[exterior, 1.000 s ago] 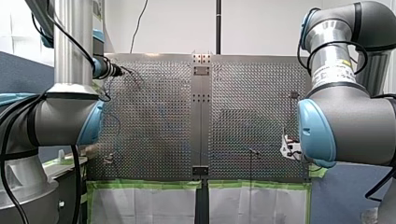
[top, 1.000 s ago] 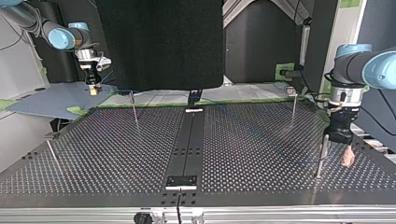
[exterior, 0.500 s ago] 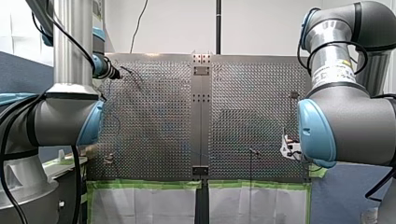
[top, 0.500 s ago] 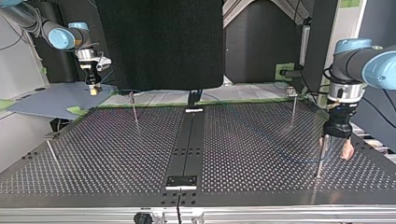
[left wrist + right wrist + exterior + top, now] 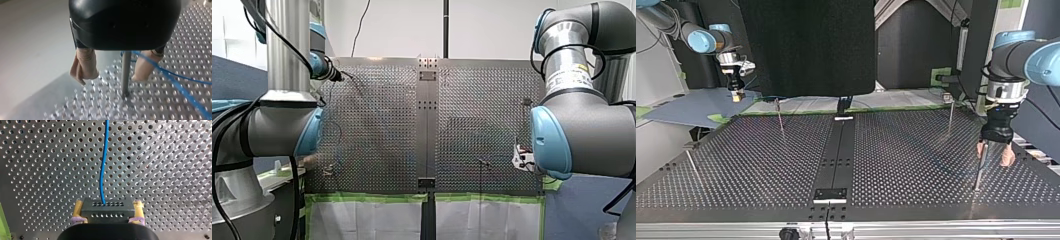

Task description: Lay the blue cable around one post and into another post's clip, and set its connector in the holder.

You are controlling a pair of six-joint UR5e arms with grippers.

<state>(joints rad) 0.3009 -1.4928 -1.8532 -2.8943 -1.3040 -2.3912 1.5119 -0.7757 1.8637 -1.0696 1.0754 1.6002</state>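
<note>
In the left wrist view my left gripper (image 5: 110, 80) is open, its beige pads (image 5: 84, 65) standing either side of a thin metal post (image 5: 125, 72) without touching it. The blue cable (image 5: 176, 83) runs past the post beside one finger and away over the perforated table. At the top view's right the same left gripper (image 5: 993, 155) hangs over that post (image 5: 978, 170). My right gripper (image 5: 108, 203) is shut on the black connector (image 5: 107, 211), and the blue cable (image 5: 103, 167) leads straight ahead out of it. At the top view's far left, my right gripper (image 5: 737, 95) is held above the table's back corner.
Three more thin posts (image 5: 780, 116) (image 5: 950, 116) (image 5: 691, 162) stand on the perforated table (image 5: 906, 150). A dark strip (image 5: 836, 160) with small plates (image 5: 831, 194) runs down its middle. Green tape (image 5: 372, 198) edges the table in the front view.
My left gripper has risen a little and turned about its own axis over the post, so both pads now show in the top view. My right arm has not moved.
</note>
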